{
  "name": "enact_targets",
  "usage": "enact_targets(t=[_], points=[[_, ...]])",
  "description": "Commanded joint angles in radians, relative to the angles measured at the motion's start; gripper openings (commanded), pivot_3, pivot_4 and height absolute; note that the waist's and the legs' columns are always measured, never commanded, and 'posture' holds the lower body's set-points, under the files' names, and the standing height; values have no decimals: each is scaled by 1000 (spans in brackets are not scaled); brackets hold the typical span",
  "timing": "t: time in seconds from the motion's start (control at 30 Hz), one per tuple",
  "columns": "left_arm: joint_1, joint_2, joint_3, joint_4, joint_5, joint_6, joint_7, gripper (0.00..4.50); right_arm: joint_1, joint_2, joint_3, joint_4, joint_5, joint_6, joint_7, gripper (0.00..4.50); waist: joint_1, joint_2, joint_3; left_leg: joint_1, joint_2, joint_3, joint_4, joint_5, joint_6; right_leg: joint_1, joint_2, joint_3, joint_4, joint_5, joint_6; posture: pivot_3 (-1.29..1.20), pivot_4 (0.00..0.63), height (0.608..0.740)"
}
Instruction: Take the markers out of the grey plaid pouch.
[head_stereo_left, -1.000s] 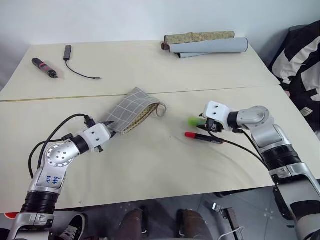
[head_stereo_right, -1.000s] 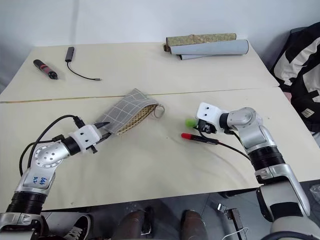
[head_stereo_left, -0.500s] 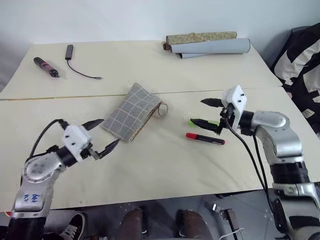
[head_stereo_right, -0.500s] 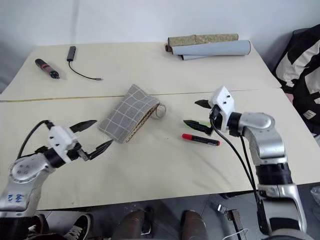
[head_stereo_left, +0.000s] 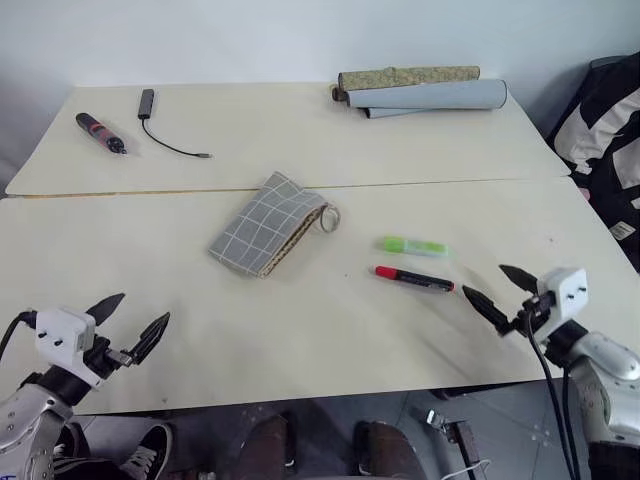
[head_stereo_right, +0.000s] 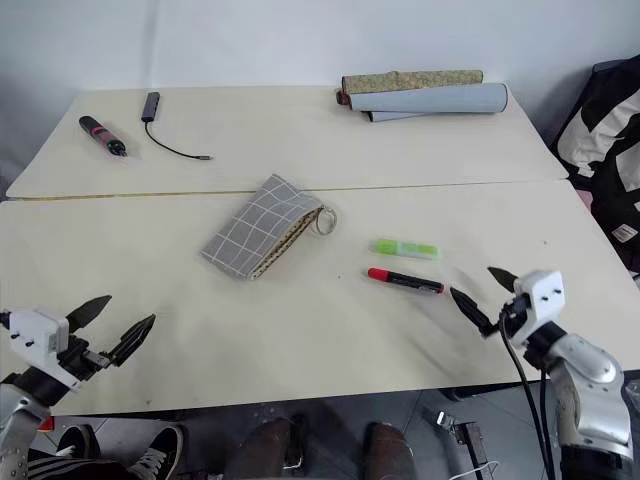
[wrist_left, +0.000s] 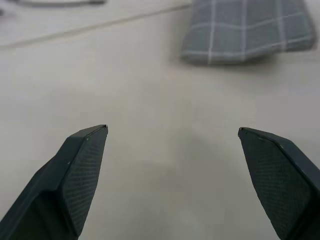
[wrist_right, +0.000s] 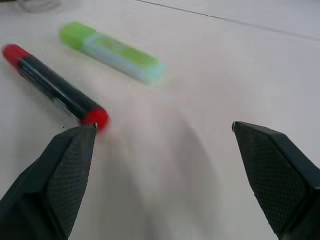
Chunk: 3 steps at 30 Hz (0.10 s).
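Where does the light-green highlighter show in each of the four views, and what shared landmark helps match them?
Left eye view: highlighter lies right of centre, on the table.
Right eye view: right of centre too, a little further left.
Left wrist view: not in it; the grey plaid pouch is.
Right wrist view: upper left, beyond the open right gripper.
Shared landmark: the red marker lying just beside it.
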Motion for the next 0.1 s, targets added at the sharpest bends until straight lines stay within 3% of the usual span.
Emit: enact_targets(t=[0.03, 0.1], points=[[18, -6, 46, -9, 5, -47, 3, 4439, 15, -15, -66, -7, 68, -27, 19, 4500, -1, 0, 0, 0, 1, 0, 0, 0, 0, 0, 0, 1, -1, 1, -1, 0, 150, 740], [21, -7, 52, 5, 19, -75, 9, 4439, 32, -18, -62, -26, 94, -13, 44, 4500, -1, 0, 0, 0, 2, 1, 0, -1, 1, 0, 0, 1, -4, 1, -1, 0, 150, 740]])
